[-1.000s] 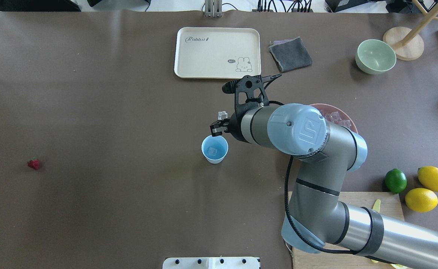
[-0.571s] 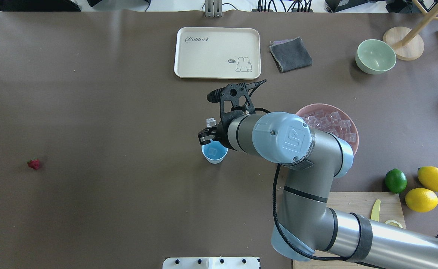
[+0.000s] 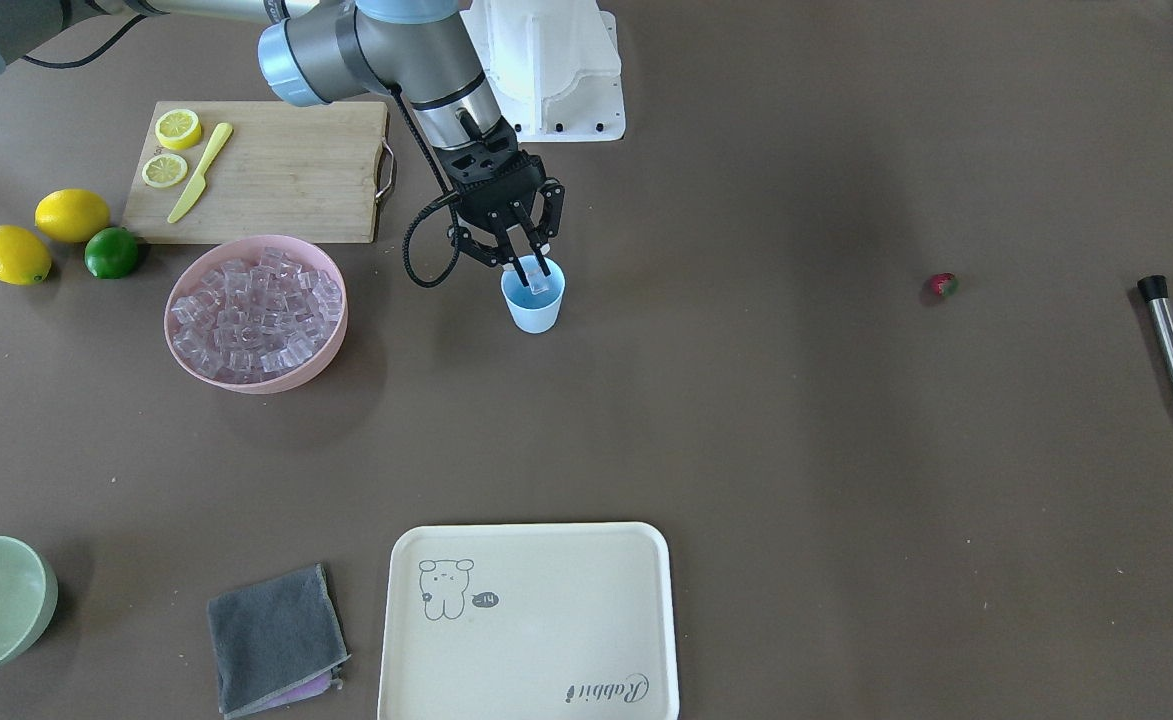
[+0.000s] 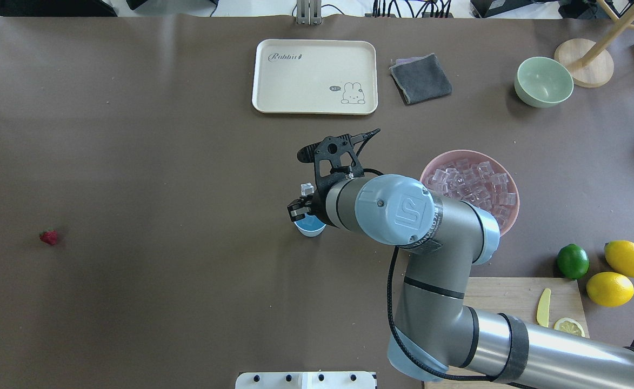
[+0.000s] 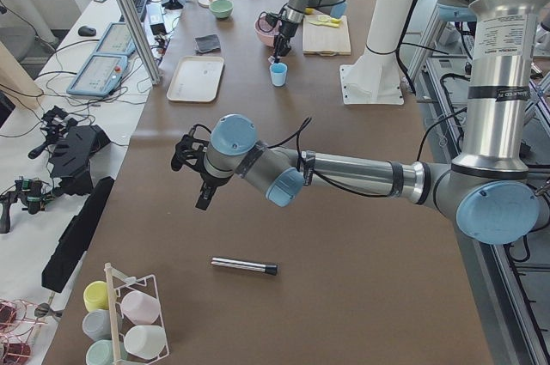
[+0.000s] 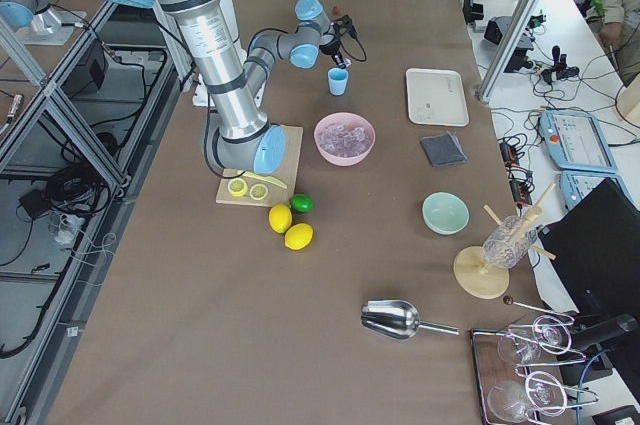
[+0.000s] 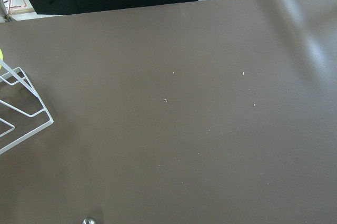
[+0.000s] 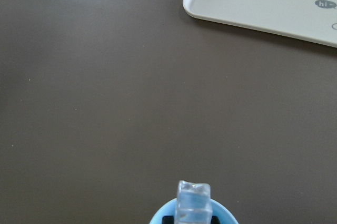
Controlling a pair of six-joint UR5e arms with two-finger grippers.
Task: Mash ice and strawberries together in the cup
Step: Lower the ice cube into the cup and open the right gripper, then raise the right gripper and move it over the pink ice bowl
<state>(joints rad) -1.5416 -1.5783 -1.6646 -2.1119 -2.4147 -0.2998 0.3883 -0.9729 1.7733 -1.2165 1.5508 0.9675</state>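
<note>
1. My left gripper (image 5: 204,197) hangs over the bare table (image 3: 746,450), far from the work. Only the side view catches it, so I cannot tell how its fingers stand.
2. The pink bowl (image 3: 276,382) holds the heap of ice (image 3: 251,318), near the cup on the robot's right.
3. The cup (image 3: 534,310) stands upright mid-table under my right gripper (image 3: 531,268). The arm hides most of it from overhead, and its contents are hard to make out.
4. The right fingers pinch one ice cube (image 8: 194,203) just above the rim. Released off-centre, it could clip the rim, bounce out or tip the light cup.
5. The strawberry (image 3: 941,286) lies well apart on the left arm's side, not yet in the cup.
</note>
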